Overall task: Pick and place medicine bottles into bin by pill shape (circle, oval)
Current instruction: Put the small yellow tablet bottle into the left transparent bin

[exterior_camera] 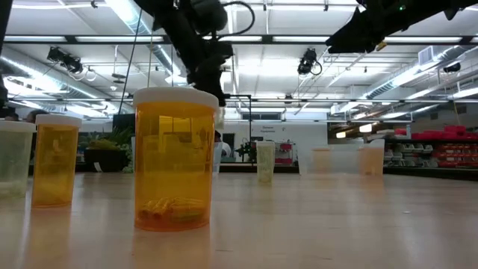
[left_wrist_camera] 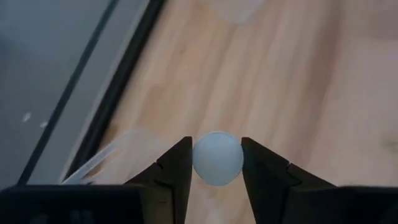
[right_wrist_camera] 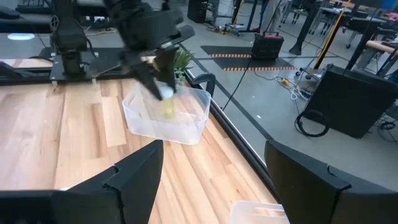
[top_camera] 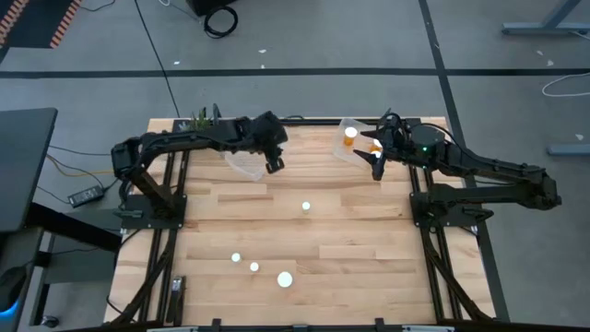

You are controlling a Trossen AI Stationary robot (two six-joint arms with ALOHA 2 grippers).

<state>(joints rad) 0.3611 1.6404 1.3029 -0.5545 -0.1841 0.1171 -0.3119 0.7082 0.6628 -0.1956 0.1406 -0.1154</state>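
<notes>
Above the bin, left pincer grips bottle (cap up)

Large open robotics lab or workshop hall, grey concrete floor with black cables trailing across it, long ceiling strip lights glowing overhead, red storage shelving standing at the far wall, light wooden plank worktable sitting on a black metal frame

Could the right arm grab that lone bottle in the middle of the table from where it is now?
Probably yes. The right gripper is open and empty beside its bin, and bare table lies between it and the middle bottle. The left gripper, holding another bottle, sits off to the side.
</notes>
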